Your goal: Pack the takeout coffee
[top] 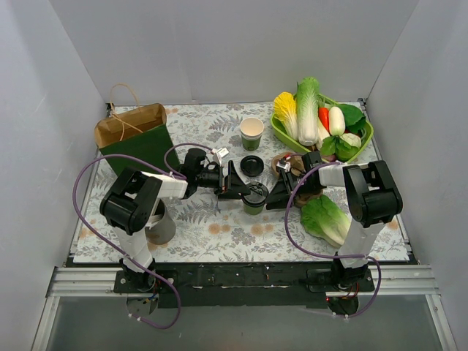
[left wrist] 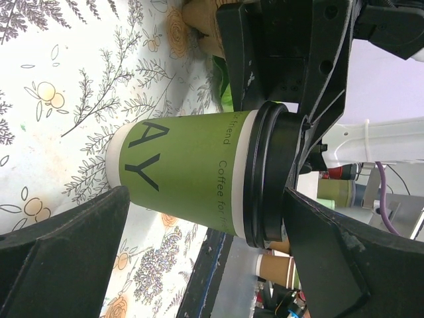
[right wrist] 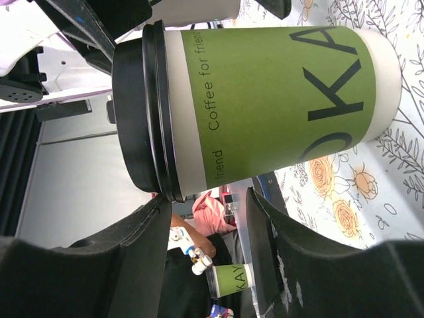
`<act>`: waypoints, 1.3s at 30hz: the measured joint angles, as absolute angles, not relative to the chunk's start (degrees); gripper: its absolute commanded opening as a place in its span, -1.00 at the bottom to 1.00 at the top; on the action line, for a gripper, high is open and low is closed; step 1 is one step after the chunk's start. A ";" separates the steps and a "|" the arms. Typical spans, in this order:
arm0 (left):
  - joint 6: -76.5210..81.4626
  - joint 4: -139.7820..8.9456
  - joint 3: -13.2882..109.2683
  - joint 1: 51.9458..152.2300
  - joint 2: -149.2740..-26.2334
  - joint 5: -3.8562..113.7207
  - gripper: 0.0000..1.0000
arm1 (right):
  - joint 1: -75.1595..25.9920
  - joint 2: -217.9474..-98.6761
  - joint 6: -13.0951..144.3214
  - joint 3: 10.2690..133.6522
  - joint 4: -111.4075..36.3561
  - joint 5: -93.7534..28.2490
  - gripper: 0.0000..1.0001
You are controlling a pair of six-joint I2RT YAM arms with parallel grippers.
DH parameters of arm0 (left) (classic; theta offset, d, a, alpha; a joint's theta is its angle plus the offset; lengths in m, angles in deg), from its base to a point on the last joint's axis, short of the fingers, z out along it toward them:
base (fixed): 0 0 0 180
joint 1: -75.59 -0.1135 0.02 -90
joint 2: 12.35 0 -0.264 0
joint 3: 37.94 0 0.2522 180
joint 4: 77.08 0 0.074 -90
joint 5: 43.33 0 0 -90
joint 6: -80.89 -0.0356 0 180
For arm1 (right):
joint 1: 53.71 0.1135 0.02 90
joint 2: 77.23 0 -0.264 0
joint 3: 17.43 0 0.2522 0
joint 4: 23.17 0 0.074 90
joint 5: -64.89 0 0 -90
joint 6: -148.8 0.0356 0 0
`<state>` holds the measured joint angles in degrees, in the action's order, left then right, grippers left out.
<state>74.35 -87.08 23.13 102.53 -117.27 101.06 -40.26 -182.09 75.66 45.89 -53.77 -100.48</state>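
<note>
At table centre: the takeout coffee cup [top: 256,203] stands upright on the floral cloth [top: 219,227], between the tips of the two arms.
Cup look: green wall with cream bands at rim and foot, large dark letters, and the small print "Coffee for friend".
Lid: a black lid [top: 256,191] sits on the cup's rim.
Left gripper [left wrist: 205,199]: spread wide. In its wrist view the two dark fingers [left wrist: 73,245] frame the cup, one by the foot and one by the lid. I cannot tell whether either touches it.
Right gripper [right wrist: 211,199]: jaws partly apart, with only background showing in the gap. The cup fills the view just past the fingertips. I cannot tell whether a tip touches the lid.
Arms: both reach inward, the left from the cup's left and the right from its right, with the grippers close against the cup.
Behind the cup: a loose black lid [top: 252,166] lies flat on the cloth. Farther back stands an open paper cup [top: 251,134], cream above green.
Back left: a paper bag [top: 131,130], brown at the top and dark green below, stands with its cord handles up.
Back right: a green basket [top: 363,142] is heaped with vegetables.
Near right: a leafy cabbage [top: 327,219] lies on the cloth beside the right arm.
Near left: a grey cup [top: 162,228] is partly hidden by the left arm.
</note>
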 measured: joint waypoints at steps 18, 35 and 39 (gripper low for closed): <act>75.86 -86.03 24.24 101.19 -118.69 102.11 0.96 | -40.15 -181.26 77.96 47.85 -56.66 -97.77 -0.19; 75.71 -85.86 26.52 100.25 -119.72 103.29 0.96 | -40.26 -178.99 65.67 56.12 -63.85 -86.98 0.42; 76.08 -86.21 26.85 99.75 -119.96 103.84 0.96 | -40.26 -177.41 64.71 57.01 -61.92 -86.50 0.43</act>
